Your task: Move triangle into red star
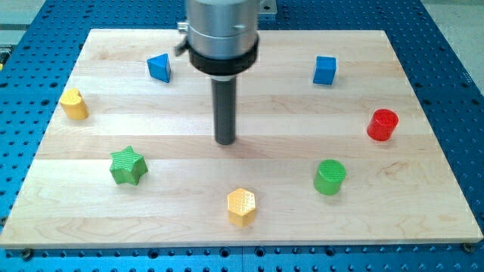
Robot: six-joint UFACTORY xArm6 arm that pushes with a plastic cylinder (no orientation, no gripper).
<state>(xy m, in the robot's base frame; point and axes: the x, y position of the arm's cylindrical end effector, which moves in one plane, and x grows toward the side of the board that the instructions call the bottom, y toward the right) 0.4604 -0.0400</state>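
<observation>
A blue triangle block [159, 67] sits near the view's top left on the wooden board. No red star shows; the only red block is a red cylinder [383, 125] at the view's right. My tip [225, 141] rests on the board near its middle, below and to the right of the blue triangle, well apart from it and touching no block.
A blue cube [324, 70] is at the top right. A yellow block [74, 103] is at the left edge, a green star [127, 165] at the lower left, a yellow hexagon [241, 206] at the bottom middle, a green cylinder [330, 177] at the lower right.
</observation>
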